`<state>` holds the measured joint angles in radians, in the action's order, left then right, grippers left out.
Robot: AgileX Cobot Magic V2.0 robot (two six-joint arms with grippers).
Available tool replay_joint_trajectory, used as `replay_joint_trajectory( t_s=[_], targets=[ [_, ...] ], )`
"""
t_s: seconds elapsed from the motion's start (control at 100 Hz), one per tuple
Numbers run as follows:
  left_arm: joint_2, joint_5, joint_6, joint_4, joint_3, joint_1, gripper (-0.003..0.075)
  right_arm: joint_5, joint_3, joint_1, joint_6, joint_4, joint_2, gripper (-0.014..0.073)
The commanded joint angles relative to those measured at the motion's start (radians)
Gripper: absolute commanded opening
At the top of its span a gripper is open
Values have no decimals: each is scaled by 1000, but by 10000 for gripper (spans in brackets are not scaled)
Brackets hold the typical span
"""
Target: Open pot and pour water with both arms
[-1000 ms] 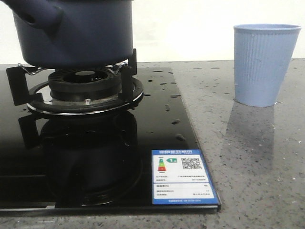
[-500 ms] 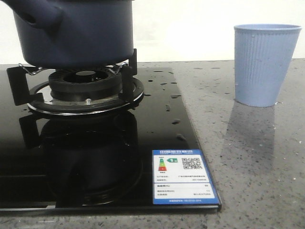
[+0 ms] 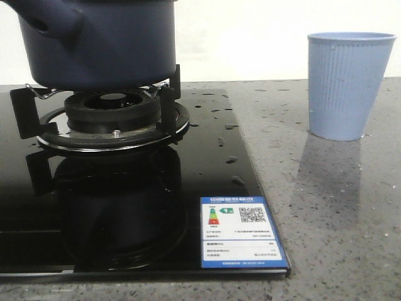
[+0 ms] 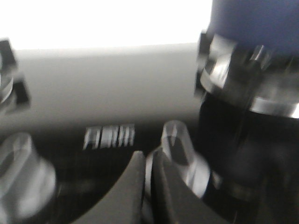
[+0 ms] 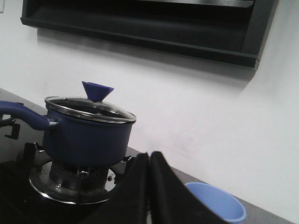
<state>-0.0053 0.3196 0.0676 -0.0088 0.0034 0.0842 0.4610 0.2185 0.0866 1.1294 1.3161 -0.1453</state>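
Note:
The dark navy pot (image 3: 100, 44) sits on the gas burner (image 3: 113, 119) at the far left, its stubby side handle (image 3: 47, 19) pointing left. In the right wrist view the pot (image 5: 86, 135) wears a glass lid (image 5: 88, 108) with a blue knob (image 5: 97, 90). My right gripper (image 5: 149, 156) is shut and empty, some way from the pot with the light blue cup (image 5: 217, 207) beside it. My left gripper (image 4: 148, 156) is shut and empty, low over the black hob near the burner (image 4: 243, 93); that view is blurred. Neither gripper shows in the front view.
The light blue ribbed cup (image 3: 348, 84) stands at the back right on the grey stone counter (image 3: 326, 207). The black glass hob (image 3: 207, 163) carries water drops and an energy label (image 3: 241, 232). A dark range hood (image 5: 140, 28) hangs on the wall above.
The front view has shifted very slightly; pot, burner and cup keep their places. The blur in the left wrist view suggests that arm is moving.

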Motion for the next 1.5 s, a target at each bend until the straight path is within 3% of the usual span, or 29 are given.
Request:
replay_joint_trajectory(
  t_s=[0.0, 0.8, 1.01, 1.05, 1.1, 1.2, 1.25, 1.3, 1.49],
  targets=[
    [-21, -25, -8, -3, 29, -17, -20, 14, 22, -3, 4, -22, -13, -60],
    [-21, -25, -8, -3, 29, -21, -20, 11, 22, -3, 4, -22, -13, -60],
    [-21, -25, -8, -3, 29, -21, -20, -195, -11, -3, -44, -27, -13, -60],
    [-21, -25, -8, -3, 29, -21, -20, -215, -20, -3, -115, -98, -13, -60],
    [-21, -25, -8, -3, 29, -21, -20, -236, -36, -3, -313, -269, -13, -60],
    [-21, -25, -8, -3, 29, -21, -20, -256, -78, -3, -826, -809, -13, -60],
    [-21, -25, -8, -3, 29, -21, -20, -258, -95, -3, -1040, -1016, -13, -60],
    [-21, -25, -8, -3, 29, -21, -20, -278, -106, -5, -1087, -1076, -13, -60],
    [-21, -25, -8, -3, 29, -21, -20, -403, -149, -9, -1079, -1085, -10, -60]
  ],
)
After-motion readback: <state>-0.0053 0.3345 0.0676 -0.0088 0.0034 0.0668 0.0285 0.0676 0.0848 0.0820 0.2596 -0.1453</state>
